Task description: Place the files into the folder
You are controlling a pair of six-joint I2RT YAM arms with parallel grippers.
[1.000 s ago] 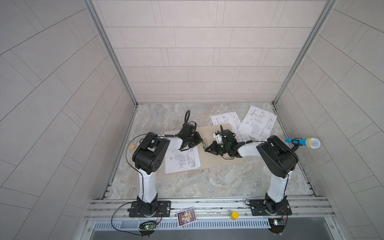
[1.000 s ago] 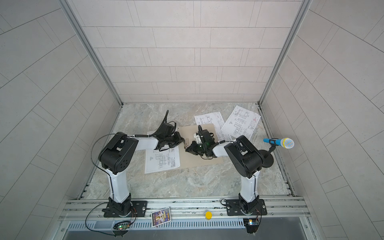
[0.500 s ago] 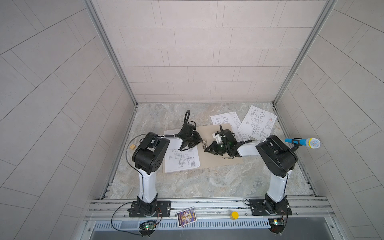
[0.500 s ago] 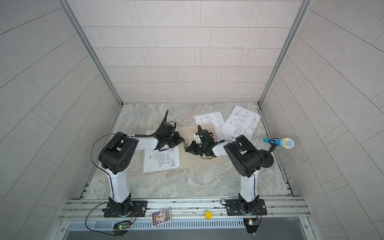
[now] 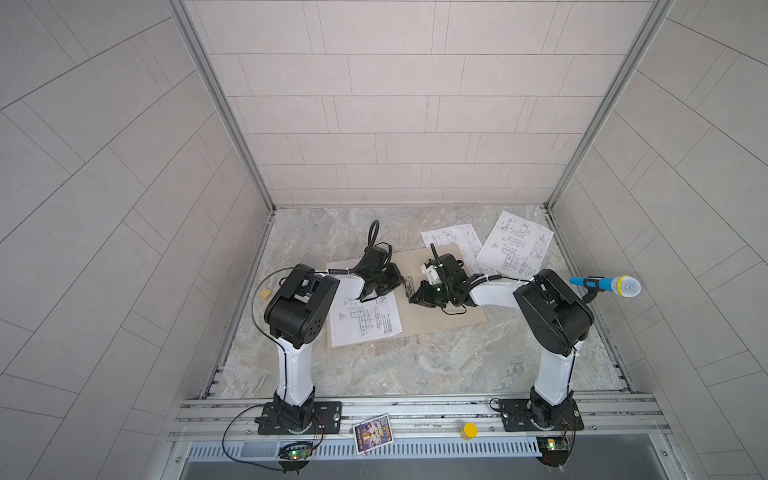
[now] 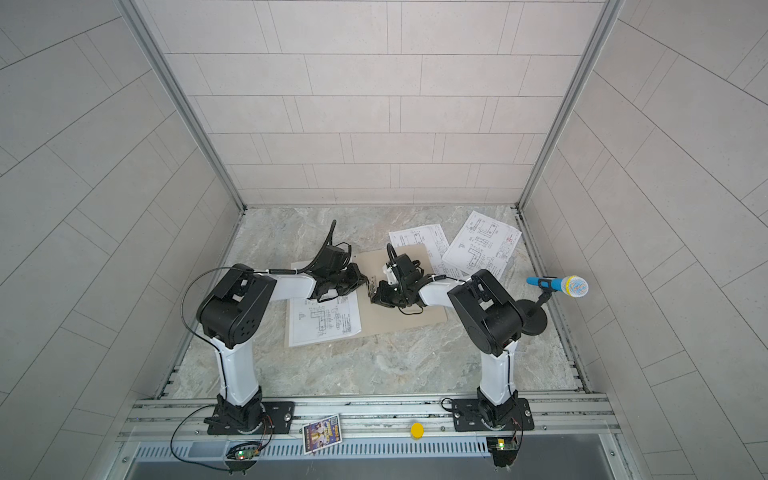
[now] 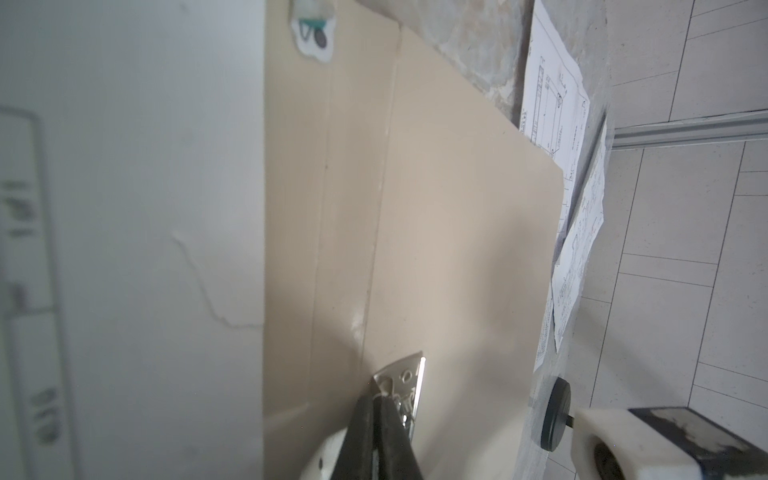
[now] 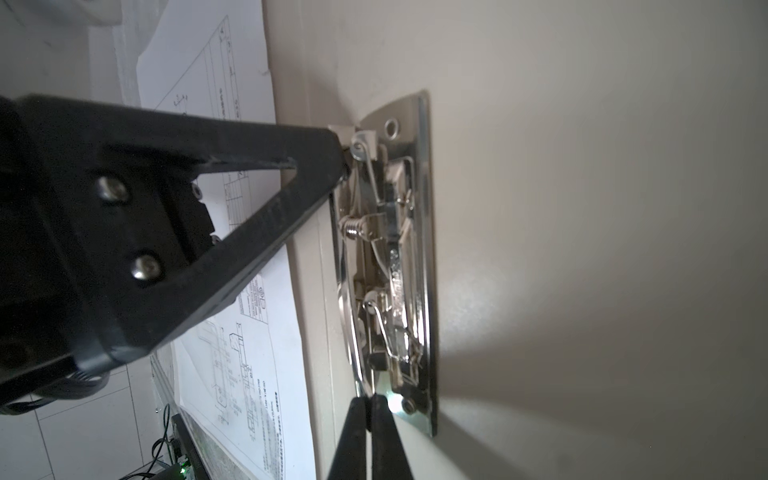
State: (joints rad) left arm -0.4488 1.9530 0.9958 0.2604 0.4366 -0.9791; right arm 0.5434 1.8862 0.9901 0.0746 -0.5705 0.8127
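Though the right tool has shifted slightly over the last second, both arms still sit low over the open folder (image 5: pixel 426 322) mid-surface (image 5: pixel 374 365). Left tool (image 7: pixel 379 399) closed, tips on one end of the silver clip (image 8: pixel 395 257) at the spine. Right tool (image 8: pixel 370 401) closed too, tips touching the clip's other end. Possibly one pinches a clip wire; view too tight to tell. First file (image 5: pixel 365 320) lies on the folder's left half, just beside the left tool. Second file (image 5: pixel 451 241) and third file (image 5: pixel 515 245) overlap near the folder's far right corner, beyond the right tool.
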